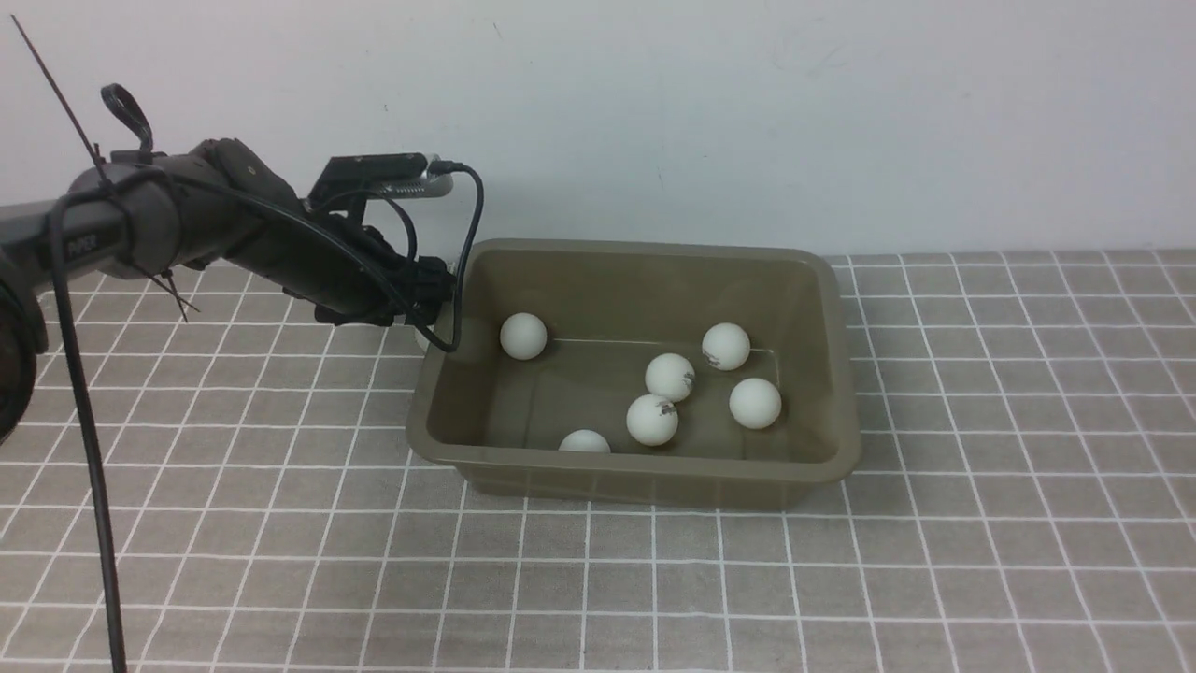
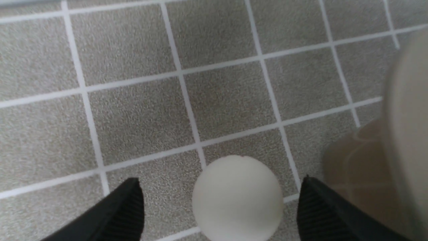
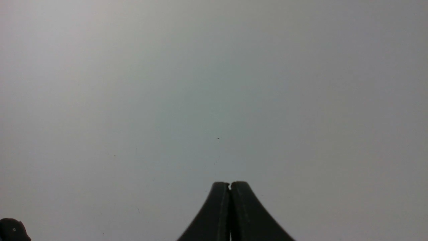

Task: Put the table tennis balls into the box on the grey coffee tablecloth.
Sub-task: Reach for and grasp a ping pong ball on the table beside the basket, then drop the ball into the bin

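Left gripper (image 2: pixel 220 181): jaws spread wide, nothing clamped. One table tennis ball (image 2: pixel 237 197) sits between the two black ribbed fingers (image 2: pixel 120 211), with bare cloth showing on either side of it, so neither pad touches it. Cannot tell whether it rests on the cloth or hangs just above it.

Under the left gripper: grey coffee tablecloth (image 2: pixel 133 127), grid of thin white lines. Just beside one finger, blurred, is the outer wall of the box (image 1: pixel 645 486). This ball is therefore outside the box, close against its side.

Front view: the left arm reaches in low, its gripper just short of the box rim; a sliver of white shows beneath it, outside the rim.

Six balls lie inside the box:
- nearest ball (image 1: pixel 522 336), just across the rim from the left gripper, against the inner wall
- ball at the front wall (image 1: pixel 584 441), partly hidden by the rim
- four grouped farther from the gripper: printed ball (image 1: pixel 670 377), second printed ball (image 1: pixel 652 419), third printed ball (image 1: pixel 725 346), plain ball (image 1: pixel 754 403)

Right gripper (image 3: pixel 230 184): fingers pressed together, nothing between them, facing a blank grey surface; no ball or box near it
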